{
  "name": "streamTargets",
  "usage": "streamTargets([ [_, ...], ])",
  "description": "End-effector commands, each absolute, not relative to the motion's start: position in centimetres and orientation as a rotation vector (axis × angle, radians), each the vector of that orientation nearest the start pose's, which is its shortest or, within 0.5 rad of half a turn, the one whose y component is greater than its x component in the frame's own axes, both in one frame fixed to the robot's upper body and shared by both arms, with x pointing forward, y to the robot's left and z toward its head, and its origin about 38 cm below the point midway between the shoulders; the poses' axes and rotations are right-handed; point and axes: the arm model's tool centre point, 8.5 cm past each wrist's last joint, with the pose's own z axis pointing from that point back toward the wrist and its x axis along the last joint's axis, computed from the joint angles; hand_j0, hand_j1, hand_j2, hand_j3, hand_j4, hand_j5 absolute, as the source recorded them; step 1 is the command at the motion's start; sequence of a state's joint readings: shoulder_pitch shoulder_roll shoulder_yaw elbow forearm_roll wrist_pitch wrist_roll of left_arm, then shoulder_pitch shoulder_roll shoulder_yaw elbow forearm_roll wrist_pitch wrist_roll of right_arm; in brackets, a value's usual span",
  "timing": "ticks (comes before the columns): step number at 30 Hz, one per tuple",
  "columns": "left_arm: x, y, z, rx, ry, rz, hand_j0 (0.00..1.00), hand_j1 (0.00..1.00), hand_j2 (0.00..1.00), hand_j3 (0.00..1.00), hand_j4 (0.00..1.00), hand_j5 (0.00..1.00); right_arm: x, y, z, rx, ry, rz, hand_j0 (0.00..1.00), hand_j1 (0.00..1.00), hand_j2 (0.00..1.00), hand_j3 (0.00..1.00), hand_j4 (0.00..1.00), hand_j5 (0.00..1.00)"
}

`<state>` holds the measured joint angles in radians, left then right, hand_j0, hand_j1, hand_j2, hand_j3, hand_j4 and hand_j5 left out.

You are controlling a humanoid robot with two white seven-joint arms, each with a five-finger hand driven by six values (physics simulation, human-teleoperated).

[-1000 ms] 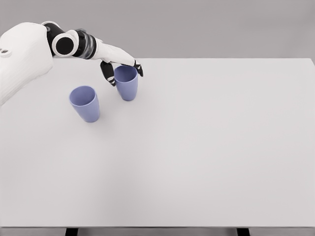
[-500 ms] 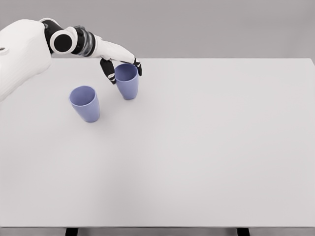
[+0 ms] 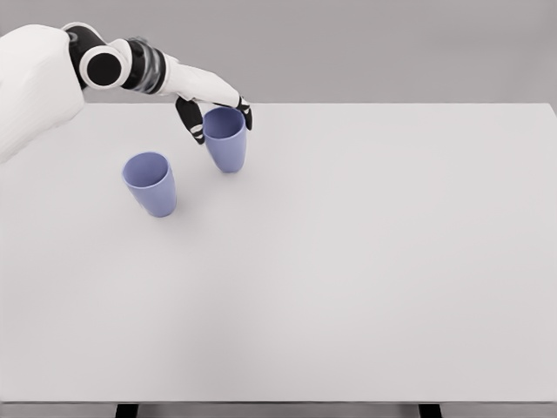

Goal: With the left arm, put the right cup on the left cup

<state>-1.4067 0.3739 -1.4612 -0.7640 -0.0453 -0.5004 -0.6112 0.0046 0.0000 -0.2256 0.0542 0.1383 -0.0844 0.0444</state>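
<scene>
Two blue-violet cups show in the head view. The left cup [image 3: 150, 185] stands upright on the white table [image 3: 365, 261]. The right cup [image 3: 226, 144] is farther back, tilted slightly, and seems raised just off the table. My left hand [image 3: 219, 123] reaches in from the upper left and is shut on the right cup's rim. Its dark thumb lies on the cup's left side, and its other fingers [image 3: 245, 113] wrap the back right. The right arm is out of view.
The table's far edge runs just behind the hand. Two dark table legs [image 3: 127, 410] show below the front edge.
The left hand has closed tighter on the right cup and lifted it a little. The arm has risen slightly. The left cup has not moved.
</scene>
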Motion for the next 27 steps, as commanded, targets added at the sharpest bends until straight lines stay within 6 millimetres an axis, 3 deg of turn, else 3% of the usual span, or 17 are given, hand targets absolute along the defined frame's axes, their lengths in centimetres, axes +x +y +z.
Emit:
streamTargets([
  [1,56.4,16.9,26.7,0.3,-1.08,-2.23,0.74,0.74,0.74,0.74,0.74,0.74,-1.3,-26.4,-26.1,-0.037,-0.031,-0.086,1.0,1.0,1.0,1.0,1.0,1.0],
  [27,54.8,19.8,30.2,0.342,-1.146,-2.243,0.74,0.74,0.74,0.74,0.74,0.74,-1.3,-26.4,-26.1,-0.037,-0.031,-0.086,1.0,1.0,1.0,1.0,1.0,1.0],
])
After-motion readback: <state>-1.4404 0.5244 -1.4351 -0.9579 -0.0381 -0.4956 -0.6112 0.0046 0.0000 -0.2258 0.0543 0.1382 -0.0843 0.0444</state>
